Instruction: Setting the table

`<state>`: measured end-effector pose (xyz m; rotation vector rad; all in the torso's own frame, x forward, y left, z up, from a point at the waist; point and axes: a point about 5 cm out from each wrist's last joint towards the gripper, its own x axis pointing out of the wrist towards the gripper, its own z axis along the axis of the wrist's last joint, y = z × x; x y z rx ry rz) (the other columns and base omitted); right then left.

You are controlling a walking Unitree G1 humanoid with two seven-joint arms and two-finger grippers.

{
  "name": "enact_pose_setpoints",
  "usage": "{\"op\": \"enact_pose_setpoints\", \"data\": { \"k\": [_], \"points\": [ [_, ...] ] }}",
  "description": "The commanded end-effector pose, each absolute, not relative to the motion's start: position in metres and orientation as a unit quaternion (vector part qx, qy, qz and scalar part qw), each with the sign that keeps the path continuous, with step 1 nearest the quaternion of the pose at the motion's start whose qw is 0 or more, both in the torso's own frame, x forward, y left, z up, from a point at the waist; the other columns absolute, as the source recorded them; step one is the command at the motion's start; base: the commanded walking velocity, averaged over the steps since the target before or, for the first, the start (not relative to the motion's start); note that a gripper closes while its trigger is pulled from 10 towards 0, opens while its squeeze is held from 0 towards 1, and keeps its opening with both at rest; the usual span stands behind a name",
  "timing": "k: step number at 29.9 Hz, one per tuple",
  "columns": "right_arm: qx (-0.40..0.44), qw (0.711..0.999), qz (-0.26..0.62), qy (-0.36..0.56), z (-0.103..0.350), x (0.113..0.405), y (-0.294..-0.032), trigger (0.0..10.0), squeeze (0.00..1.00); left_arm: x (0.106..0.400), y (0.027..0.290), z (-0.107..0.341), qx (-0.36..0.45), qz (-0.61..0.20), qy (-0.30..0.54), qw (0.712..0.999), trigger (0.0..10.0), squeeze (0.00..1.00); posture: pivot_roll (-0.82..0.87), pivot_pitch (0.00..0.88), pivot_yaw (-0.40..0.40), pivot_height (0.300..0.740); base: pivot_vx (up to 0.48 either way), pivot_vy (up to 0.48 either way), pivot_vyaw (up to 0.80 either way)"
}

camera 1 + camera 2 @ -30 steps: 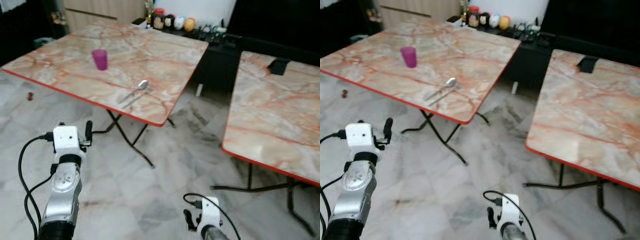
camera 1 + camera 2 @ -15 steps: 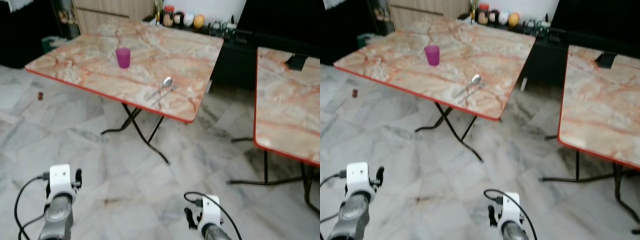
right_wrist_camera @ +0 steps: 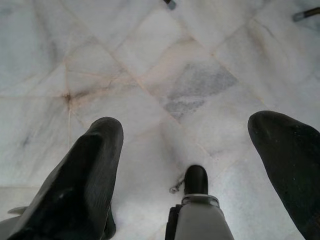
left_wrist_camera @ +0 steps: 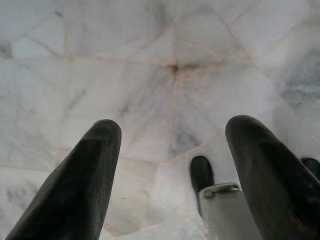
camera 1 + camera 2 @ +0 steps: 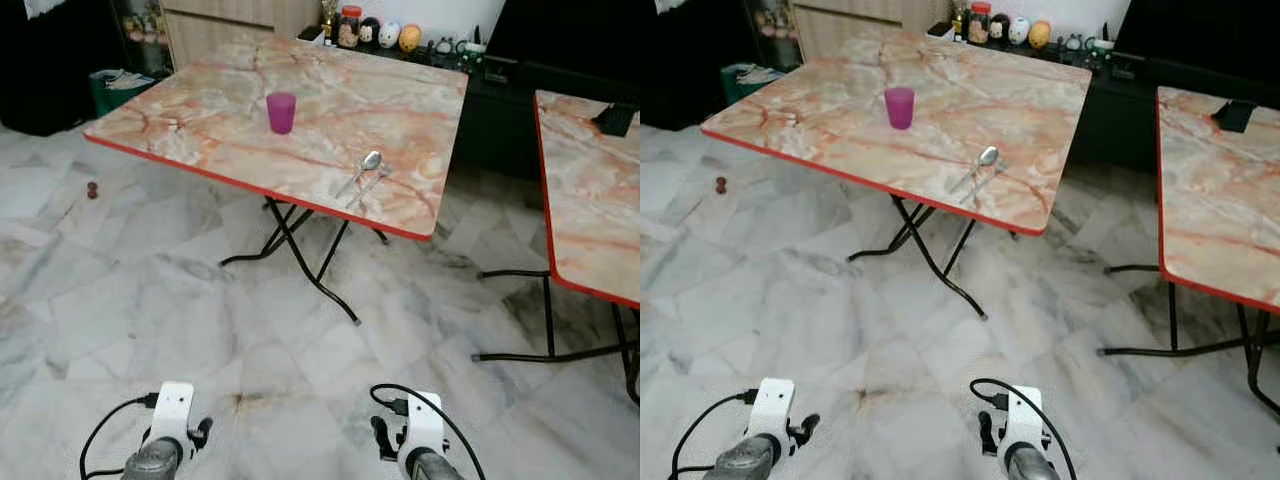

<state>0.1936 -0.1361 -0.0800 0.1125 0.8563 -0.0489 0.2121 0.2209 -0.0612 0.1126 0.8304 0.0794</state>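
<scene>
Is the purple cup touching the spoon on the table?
Apart. In the left eye view, bare marble tabletop separates the cup from the spoon, which lies nearer the table's front edge.

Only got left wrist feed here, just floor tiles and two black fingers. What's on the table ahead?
Observer: A purple cup stands on the left marble table, toward its middle.
Operator: Any cutlery?
Observer: Yes, a spoon with a fork beside it, near the table's front edge, to the right of the cup.
Operator: Right claw holding anything?
Observer: No, the right claw is open and empty, hanging low over the floor.
</scene>
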Motion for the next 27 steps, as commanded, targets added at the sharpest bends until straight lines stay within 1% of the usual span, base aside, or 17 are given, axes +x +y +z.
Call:
{"op": "enact_pose_setpoints", "data": {
  "k": [1,3,6,9,10,12,19,27],
  "points": [
    [0.056,0.906,-0.035,0.419,-0.081,0.192,-0.140,10.0,0.00,0.206,0.216,-0.066,0.052,0.037,0.421,0.905,10.0,0.00,0.00,0.047,-0.042,0.740,0.000,0.000,0.00],
    [0.056,0.905,-0.035,0.421,-0.081,0.192,-0.140,10.0,0.00,0.206,0.216,-0.067,0.051,0.039,0.423,0.904,10.0,0.00,0.00,0.047,-0.042,0.740,0.000,0.000,-0.21],
    [0.062,0.904,-0.037,0.422,-0.082,0.191,-0.140,10.0,0.00,0.204,0.215,-0.068,0.033,0.051,0.424,0.904,10.0,0.00,0.00,0.047,-0.042,0.740,0.000,0.000,-0.76],
    [0.058,0.904,-0.036,0.421,-0.082,0.191,-0.140,10.0,0.00,0.200,0.216,-0.070,0.034,0.055,0.428,0.901,10.0,0.00,0.01,0.049,-0.040,0.740,0.000,0.000,-0.76],
    [0.058,0.905,-0.036,0.421,-0.081,0.192,-0.140,10.0,0.00,0.199,0.217,-0.071,0.036,0.058,0.431,0.900,10.0,0.00,0.01,0.050,-0.039,0.740,0.000,0.292,-0.61],
    [0.058,0.906,-0.037,0.417,-0.081,0.192,-0.139,10.0,0.00,0.191,0.221,-0.074,0.043,0.065,0.443,0.893,10.0,0.00,0.01,0.050,-0.038,0.740,0.000,0.386,0.00],
    [0.060,0.906,-0.039,0.417,-0.081,0.192,-0.139,10.0,0.00,0.179,0.230,-0.078,0.041,0.073,0.456,0.886,10.0,0.00,0.01,0.049,-0.037,0.740,0.000,0.385,0.00],
    [0.060,0.905,-0.038,0.419,-0.081,0.192,-0.139,10.0,0.00,0.171,0.242,-0.079,0.043,0.085,0.466,0.880,10.0,0.00,0.01,0.048,-0.036,0.740,0.000,0.382,-0.71]
  ]
}}
